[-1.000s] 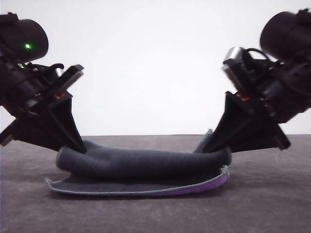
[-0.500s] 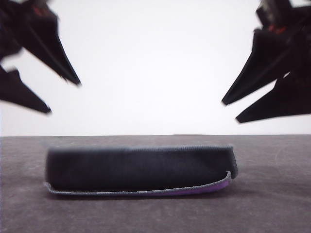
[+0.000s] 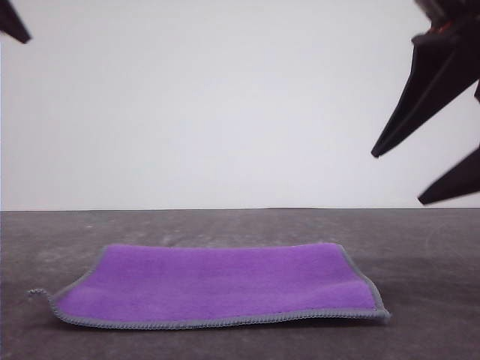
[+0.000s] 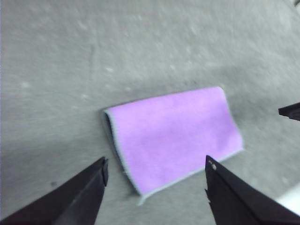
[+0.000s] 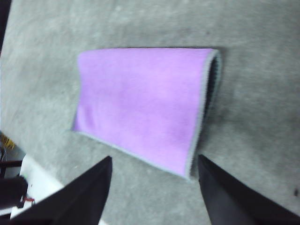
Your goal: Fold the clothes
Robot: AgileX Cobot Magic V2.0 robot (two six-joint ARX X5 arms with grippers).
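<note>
The clothes, a small fleece cloth, lie flat on the grey table, purple side up, with grey stitched edging on three sides. In both wrist views the cloth looks doubled over, with a dark gap between the layers at one short edge. My right gripper hangs open high above the cloth's right end, holding nothing. A fingertip of my left gripper shows at the top left corner. The left gripper and right gripper both stand wide open above the cloth without touching it.
The grey table runs back to a plain white wall. A white strip past the table's edge shows in the right wrist view. The right gripper's fingertip pokes into the left wrist view.
Both grippers have let go of the cloth and risen up and outward. The cloth, a dark grey bundle before, now lies flat with purple on top.
</note>
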